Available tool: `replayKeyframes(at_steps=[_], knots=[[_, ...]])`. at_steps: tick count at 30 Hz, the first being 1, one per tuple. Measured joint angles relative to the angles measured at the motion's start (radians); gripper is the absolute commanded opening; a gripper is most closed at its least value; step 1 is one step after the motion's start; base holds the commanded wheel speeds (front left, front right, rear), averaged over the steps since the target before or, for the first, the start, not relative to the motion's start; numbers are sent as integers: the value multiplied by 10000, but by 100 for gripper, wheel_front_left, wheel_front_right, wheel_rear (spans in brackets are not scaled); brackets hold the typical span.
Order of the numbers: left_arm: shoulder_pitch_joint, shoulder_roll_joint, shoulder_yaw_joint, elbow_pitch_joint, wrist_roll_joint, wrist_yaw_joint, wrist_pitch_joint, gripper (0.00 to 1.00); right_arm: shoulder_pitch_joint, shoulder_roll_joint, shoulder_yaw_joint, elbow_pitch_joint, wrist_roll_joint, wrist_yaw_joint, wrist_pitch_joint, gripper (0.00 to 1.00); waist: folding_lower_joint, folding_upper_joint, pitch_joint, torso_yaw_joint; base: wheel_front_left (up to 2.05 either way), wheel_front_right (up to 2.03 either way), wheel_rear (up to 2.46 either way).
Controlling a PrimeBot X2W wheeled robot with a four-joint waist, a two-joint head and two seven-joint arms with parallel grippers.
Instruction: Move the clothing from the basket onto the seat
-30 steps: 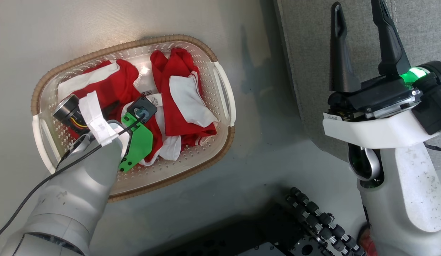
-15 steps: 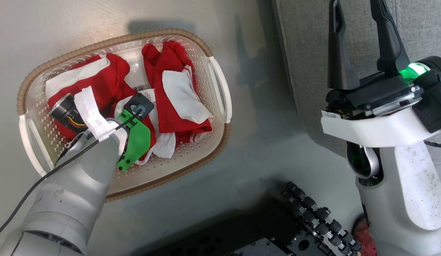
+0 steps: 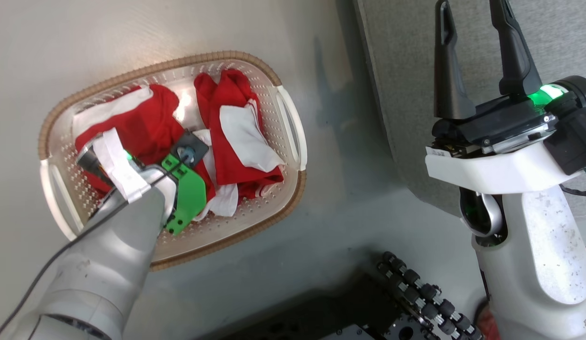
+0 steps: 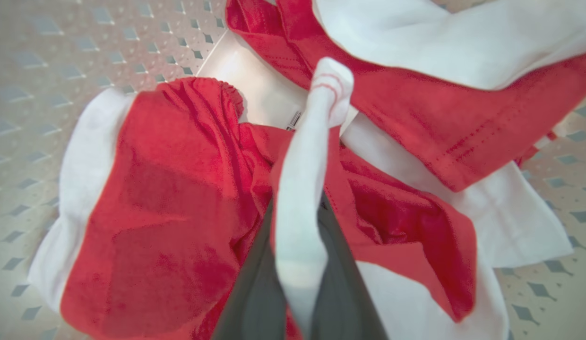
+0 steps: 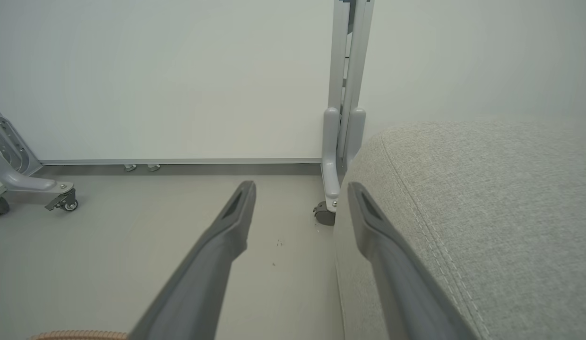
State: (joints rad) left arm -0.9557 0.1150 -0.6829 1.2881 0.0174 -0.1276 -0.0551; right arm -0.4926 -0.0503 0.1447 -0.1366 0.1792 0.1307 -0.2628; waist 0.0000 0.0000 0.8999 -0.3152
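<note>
left wrist view: left fingers (image 4: 255, 297) clamp the clothing (image 4: 179, 212); right fingers (image 5: 217, 255) stand apart.

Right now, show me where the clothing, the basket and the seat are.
clothing (image 4: 179, 212), left wrist view, on the red fabric panel.
basket (image 3: 217, 231), head view, on its bare perforated plastic.
seat (image 5: 486, 203), right wrist view, on the grey cushion top.
</note>
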Motion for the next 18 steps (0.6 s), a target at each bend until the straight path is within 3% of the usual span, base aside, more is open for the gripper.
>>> replayKeyframes(at_steps=[18], knots=[[1977, -619, 374, -372, -1450, 42, -1831, 0, 1269, -71, -205, 529, -656, 0, 0, 100, -1, 0, -2989, 602, 0, 0, 0]])
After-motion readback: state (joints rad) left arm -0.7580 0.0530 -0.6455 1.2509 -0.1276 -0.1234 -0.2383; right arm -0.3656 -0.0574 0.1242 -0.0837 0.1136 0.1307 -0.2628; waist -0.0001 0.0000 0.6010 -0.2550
